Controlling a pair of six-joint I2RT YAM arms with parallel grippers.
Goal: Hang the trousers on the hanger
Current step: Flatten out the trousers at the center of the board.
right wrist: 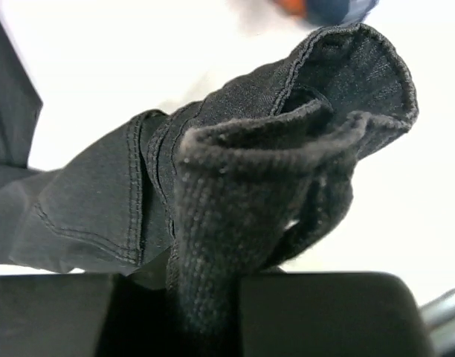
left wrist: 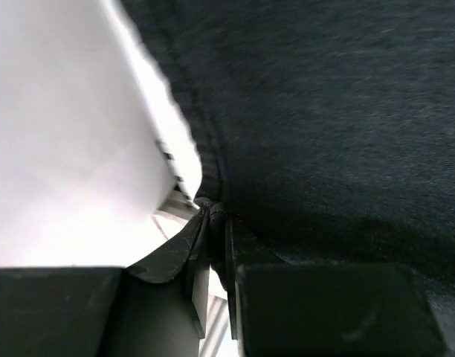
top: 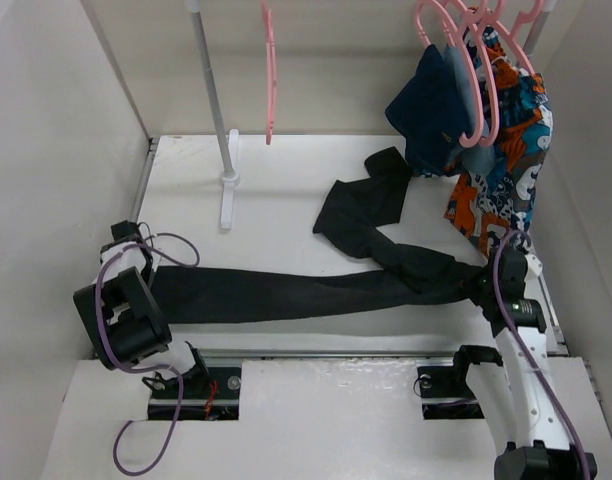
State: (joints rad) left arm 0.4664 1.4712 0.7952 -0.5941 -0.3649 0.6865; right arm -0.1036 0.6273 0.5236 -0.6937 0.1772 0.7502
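The black trousers (top: 316, 290) lie on the white table, one leg stretched left to right along the front, the other folded back toward the middle (top: 361, 215). My left gripper (top: 151, 280) is shut on the hem end of the stretched leg; in the left wrist view its jaws pinch the hem edge (left wrist: 209, 204). My right gripper (top: 484, 285) is shut on the bunched waistband end (right wrist: 235, 223). The single pink hanger (top: 270, 70) hangs empty from the rail at the back, seen edge-on, well away from both grippers.
A white rack pole (top: 214, 110) stands on a base at back left. At back right, bunched pink hangers (top: 466, 60) carry a navy garment (top: 431, 110) and an orange-blue patterned cloth (top: 506, 160). White walls close in on both sides.
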